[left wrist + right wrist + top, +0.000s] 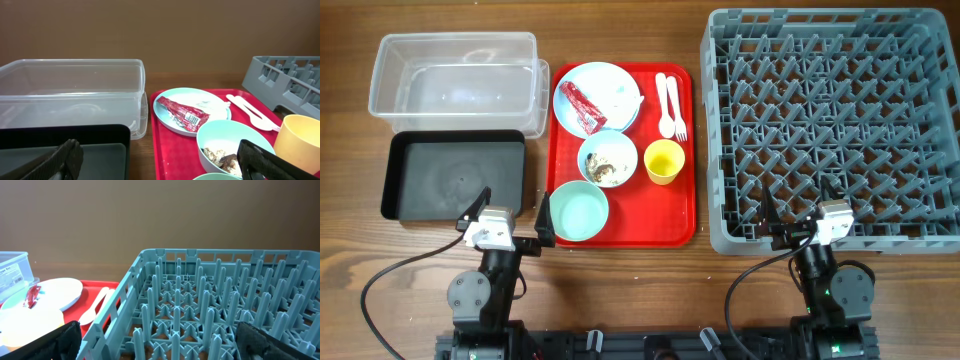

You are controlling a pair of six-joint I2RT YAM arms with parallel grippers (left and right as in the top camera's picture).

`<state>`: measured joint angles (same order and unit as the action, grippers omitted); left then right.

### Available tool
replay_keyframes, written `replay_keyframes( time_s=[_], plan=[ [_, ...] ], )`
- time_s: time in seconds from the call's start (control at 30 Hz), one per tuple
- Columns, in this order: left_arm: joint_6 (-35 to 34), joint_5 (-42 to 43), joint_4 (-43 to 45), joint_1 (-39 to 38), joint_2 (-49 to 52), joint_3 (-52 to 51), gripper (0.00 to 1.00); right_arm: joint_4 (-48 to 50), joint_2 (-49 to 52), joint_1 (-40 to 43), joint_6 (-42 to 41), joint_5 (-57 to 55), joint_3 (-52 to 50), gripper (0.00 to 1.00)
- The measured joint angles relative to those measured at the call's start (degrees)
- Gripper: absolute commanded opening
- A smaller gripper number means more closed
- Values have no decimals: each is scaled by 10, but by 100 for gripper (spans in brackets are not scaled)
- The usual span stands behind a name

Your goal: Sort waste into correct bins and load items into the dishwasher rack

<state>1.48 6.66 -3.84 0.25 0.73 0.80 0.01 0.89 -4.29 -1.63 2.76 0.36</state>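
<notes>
**Overhead view.** The left end effector point(515, 200) was positioned over the surface point(620, 290) between the black tray point(455, 180) and the mint green bowl point(578, 212), released and gripping nothing. The right end effector point(796, 198) was likewise released, at the near wall of the dishwasher rack point(715, 130).

All items lay on the red tray point(660, 215):
- the plate point(605, 75) at the far end, carrying the red wrapper point(582, 105);
- the blue bowl point(588, 150) in the middle, with the yellow cup point(663, 161) beside it;
- the spoon point(663, 105) and fork point(678, 110) side by side at the far right corner.

The clear tub point(455, 85) sat just beyond the black tray, and both bins held nothing. This layout appeared to give each arm its half: bins to the left, rack to the right, and the red tray within reach of both.

**Left wrist view.** The wide-spread fingers point(65, 160) framed the red wrapper and the food scraps point(217, 155) in the blue bowl. That stance looked suited to approaching the waste first. No sorting had begun.

**Right wrist view.** The camera looked across the upright pegs point(200, 305) of the dishwasher rack, with no item loaded. The right end effector was open and empty, presumably because the dishes must be cleared of waste before loading.
</notes>
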Motion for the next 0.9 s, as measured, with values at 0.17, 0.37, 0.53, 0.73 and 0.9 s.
replay_keyframes(
  time_s=[0.17, 0.37, 0.53, 0.73, 0.9],
  plan=[
    [0, 0, 0, 0, 0, 0, 100, 0, 0, 0, 0, 0, 0, 100],
    [0, 0, 0, 0, 0, 0, 100, 0, 0, 0, 0, 0, 0, 100],
    [0, 0, 0, 0, 0, 0, 100, 0, 0, 0, 0, -5, 0, 100],
    [0, 0, 0, 0, 0, 0, 100, 10, 0, 0, 0, -5, 0, 100],
    [0, 0, 0, 0, 0, 0, 100, 11, 0, 0, 0, -5, 0, 100]
  ],
)
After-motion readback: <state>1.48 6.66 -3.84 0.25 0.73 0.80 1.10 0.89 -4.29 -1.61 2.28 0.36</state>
